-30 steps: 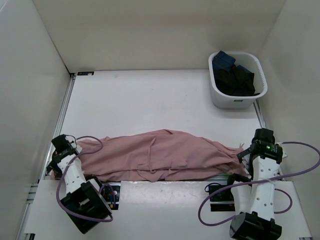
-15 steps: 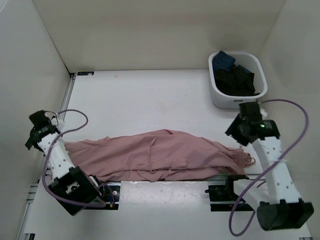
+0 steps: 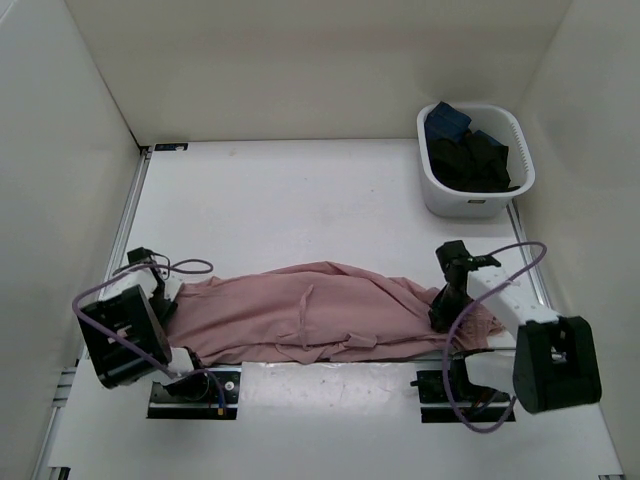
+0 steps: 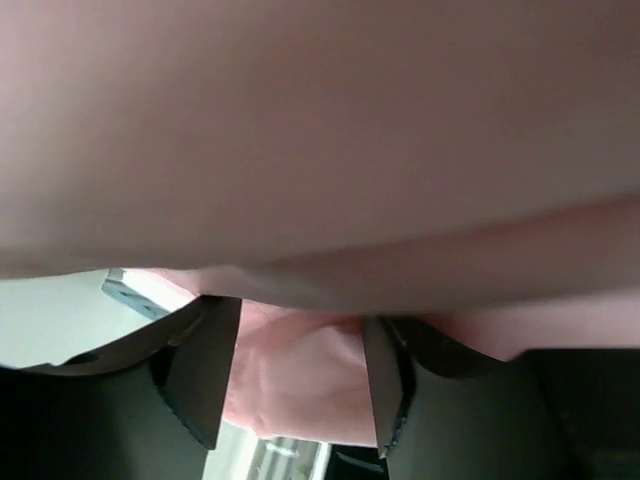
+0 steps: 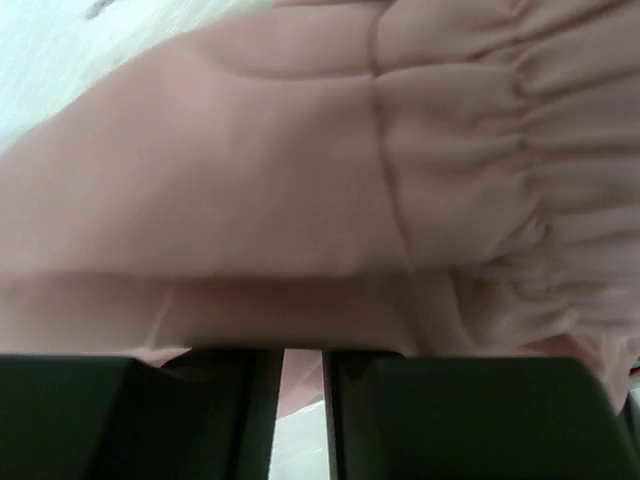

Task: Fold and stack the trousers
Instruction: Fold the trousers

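Note:
The dusty-pink trousers (image 3: pixel 310 310) lie stretched left to right along the near edge of the table. My left gripper (image 3: pixel 162 290) is low at their left end. In the left wrist view its fingers (image 4: pixel 205 370) stand apart with a bunch of pink fabric (image 4: pixel 300 375) filling the gap between them. My right gripper (image 3: pixel 446 305) is down on the right end. In the right wrist view the gathered waistband (image 5: pixel 560 150) drapes over its tips, and its jaws (image 5: pixel 302 360) are drawn almost together with fabric in the narrow slot.
A white basket (image 3: pixel 475 205) with dark black and blue clothes (image 3: pixel 470 160) stands at the back right. White walls close in the table on the left, back and right. Metal rails (image 3: pixel 330 372) run along the near edge under the trousers.
Both arms moved inward and came down onto the two ends of the trousers. The right jaws narrowed from wide open. The left end of the cloth shifted slightly inward.

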`<state>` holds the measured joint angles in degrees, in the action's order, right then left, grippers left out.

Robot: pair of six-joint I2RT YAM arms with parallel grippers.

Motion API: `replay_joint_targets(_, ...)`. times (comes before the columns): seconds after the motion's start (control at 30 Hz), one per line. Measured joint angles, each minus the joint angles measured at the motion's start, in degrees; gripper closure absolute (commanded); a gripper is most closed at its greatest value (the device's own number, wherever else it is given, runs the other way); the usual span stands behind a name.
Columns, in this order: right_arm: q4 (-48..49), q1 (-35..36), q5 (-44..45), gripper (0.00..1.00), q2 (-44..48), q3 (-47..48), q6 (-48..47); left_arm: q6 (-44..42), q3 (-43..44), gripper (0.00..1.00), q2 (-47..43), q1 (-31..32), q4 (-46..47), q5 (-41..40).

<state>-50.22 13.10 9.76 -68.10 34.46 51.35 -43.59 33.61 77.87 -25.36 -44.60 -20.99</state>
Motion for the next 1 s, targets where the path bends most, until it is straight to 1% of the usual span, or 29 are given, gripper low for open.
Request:
replay_joint_targets(0.03,1.0,-1.4,-0.5,0.79,-1.9,-0.1,-0.1,1.0,0.9,0.4,1.6,0.3,-0.1,-0.5)
replay_joint_targets(0.1,0.5,-4.0,-1.7,0.79,-6.4,2.2,-1.0,2.8,4.0,0.4,6.1,1.2,-0.8,-1.5)
replay_joint_targets(0.2,1.2,-7.2,0.2,0.8,-15.2,8.5,-2.9,5.4,10.3,0.4,12.8,3.5,-1.4,-1.9)
replay_joint_targets(0.37,3.9,-11.0,4.1,0.8,-29.9,26.2,-6.6,8.2,23.6,0.4,22.8,7.1,1.8,-2.0)
replay_joint_targets(0.43,5.3,-11.3,5.0,0.78,-33.3,32.5,-7.6,8.9,28.6,0.38,26.2,7.8,3.5,-1.7)
replay_joint_targets(0.47,6.3,-11.4,5.1,0.75,-34.3,34.9,-8.3,9.4,31.2,0.35,27.9,8.0,4.5,-1.5)
replay_joint_targets(0.53,7.1,-11.6,4.6,0.7,-34.7,37.9,-9.9,10.2,33.8,0.33,29.6,8.0,5.2,-1.3)
replay_joint_targets(0.57,6.9,-11.6,3.9,0.63,-34.6,38.7,-10.8,10.5,34.3,0.33,29.8,8.0,5.3,-1.1)
replay_joint_targets(0.63,6.4,-11.6,2.6,0.52,-33.7,39.6,-12.4,11.1,34.4,0.3,29.5,8.0,4.6,-0.6)
replay_joint_targets(0.67,5.6,-11.6,2.1,0.41,-32.6,39.6,-13.3,11.3,34.4,0.29,29.3,7.9,4.1,-0.4)
replay_joint_targets(0.7,4.4,-11.6,1.8,0.35,-30.9,39.6,-14.0,11.5,34.4,0.29,29.0,7.8,3.5,-0.2)
replay_joint_targets(0.77,1.1,-11.6,1.9,0.24,-26.1,39.5,-14.6,11.7,34.6,0.25,27.7,7.6,1.9,0.4)
replay_joint_targets(0.8,-0.5,-11.9,2.0,0.21,-22.8,39.0,-14.4,11.8,34.9,0.25,27.0,7.3,0.8,0.8)
replay_joint_targets(0.87,-2.7,-12.8,2.2,0.21,-15.1,36.1,-13.5,12.0,35.7,0.24,25.4,7.0,-0.9,1.6)
replay_joint_targets(0.9,-4.0,-13.5,2.1,0.2,-10.7,33.5,-12.9,12.1,36.1,0.22,24.5,6.6,-1.6,2.0)
replay_joint_targets(1.0,-6.8,-15.5,1.5,0.2,0.3,23.8,-10.1,12.1,36.3,0.22,21.4,5.6,-3.2,2.7)
